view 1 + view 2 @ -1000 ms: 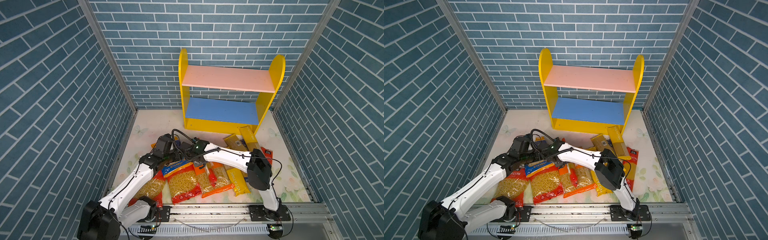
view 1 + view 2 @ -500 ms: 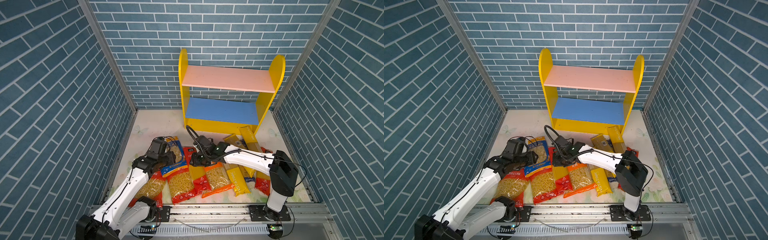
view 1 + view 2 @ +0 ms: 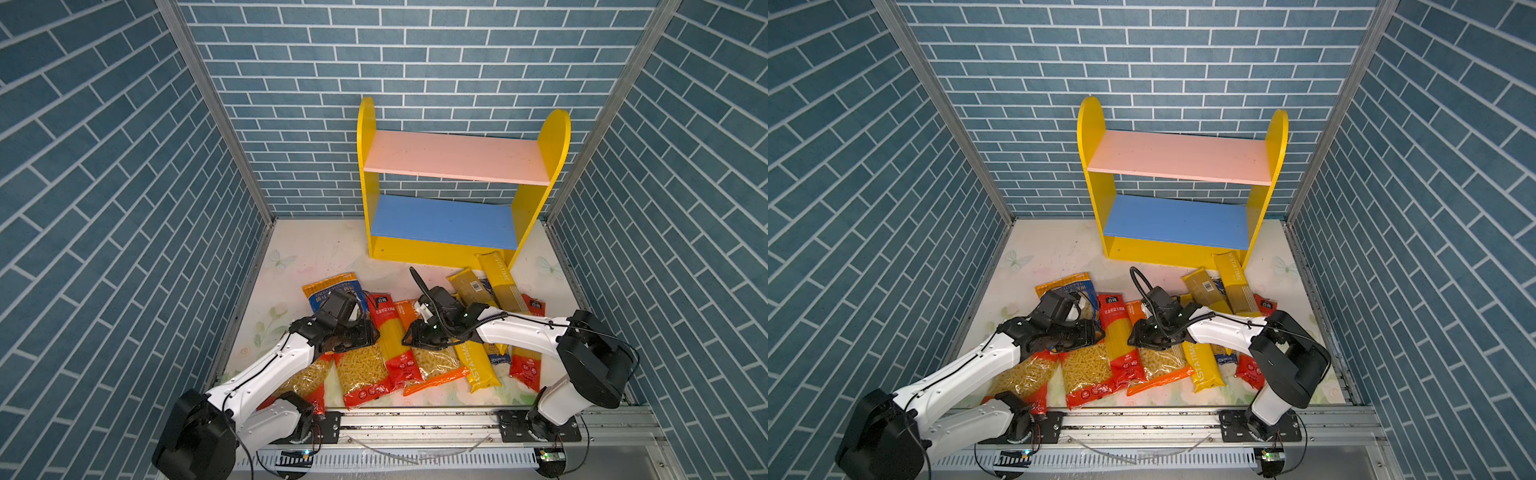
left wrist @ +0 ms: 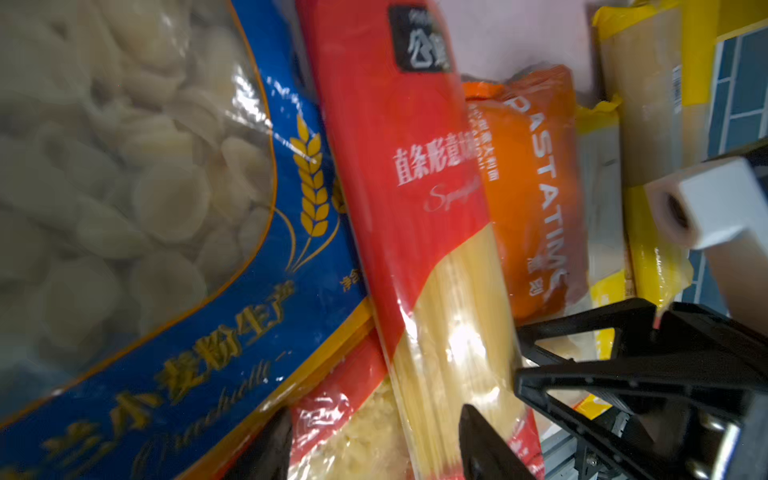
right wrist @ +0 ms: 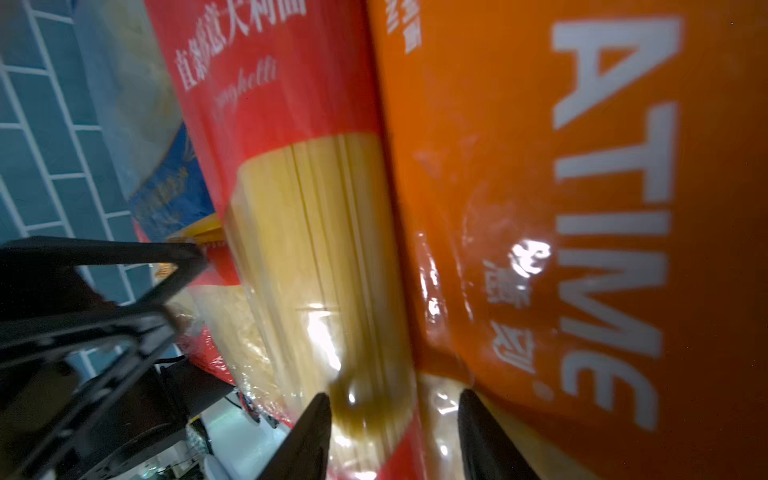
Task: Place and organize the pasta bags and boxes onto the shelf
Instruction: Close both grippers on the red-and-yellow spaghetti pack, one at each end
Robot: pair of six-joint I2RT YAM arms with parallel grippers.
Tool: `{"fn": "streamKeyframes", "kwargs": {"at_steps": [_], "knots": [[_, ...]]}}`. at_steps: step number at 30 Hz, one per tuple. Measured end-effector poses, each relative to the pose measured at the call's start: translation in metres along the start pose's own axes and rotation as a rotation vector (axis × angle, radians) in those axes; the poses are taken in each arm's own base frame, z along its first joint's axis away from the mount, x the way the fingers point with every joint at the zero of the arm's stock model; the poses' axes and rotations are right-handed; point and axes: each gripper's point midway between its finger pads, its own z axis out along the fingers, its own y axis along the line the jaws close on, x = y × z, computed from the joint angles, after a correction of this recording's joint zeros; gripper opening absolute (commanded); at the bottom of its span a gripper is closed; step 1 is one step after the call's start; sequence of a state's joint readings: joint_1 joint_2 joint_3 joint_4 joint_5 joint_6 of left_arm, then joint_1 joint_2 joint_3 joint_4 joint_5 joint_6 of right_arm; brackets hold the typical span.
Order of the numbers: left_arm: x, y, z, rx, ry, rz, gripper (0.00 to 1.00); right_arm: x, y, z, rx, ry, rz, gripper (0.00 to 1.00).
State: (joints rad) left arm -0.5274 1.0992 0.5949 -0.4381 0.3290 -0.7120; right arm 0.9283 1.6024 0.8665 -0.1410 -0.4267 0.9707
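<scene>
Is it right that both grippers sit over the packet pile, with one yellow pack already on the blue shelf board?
No. The left gripper and right gripper do sit over the packet pile, but both top views show the blue board bare; the yellow packs lie on the floor in front.

Blue brick-patterned walls [image 3: 415, 62] enclose the cell on three sides, meeting at aluminium corner posts [image 3: 218, 112]. The pale tabletop [image 3: 316, 249] bears a faint butterfly print [image 3: 277, 261] and flower prints. A metal rail [image 3: 415, 419] runs along its near edge, with a white slotted cable duct [image 3: 457, 459] just below.
</scene>
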Motion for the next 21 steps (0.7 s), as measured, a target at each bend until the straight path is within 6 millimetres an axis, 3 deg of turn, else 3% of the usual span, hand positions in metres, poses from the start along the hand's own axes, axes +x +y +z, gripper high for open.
{"fn": "streamKeyframes", "kwargs": {"at_steps": [8, 14, 21], "knots": [[-0.005, -0.008, 0.013, 0.059, -0.007, -0.049, 0.51, 0.006, 0.023, 0.029, -0.251, 0.033, 0.045, 0.57], [-0.008, -0.009, 0.012, 0.067, -0.025, -0.058, 0.5, 0.005, 0.036, 0.045, -0.365, 0.024, 0.068, 0.37], [-0.033, 0.001, -0.012, 0.103, -0.108, -0.123, 0.59, 0.004, 0.038, 0.037, -0.361, -0.009, 0.074, 0.18]]}}
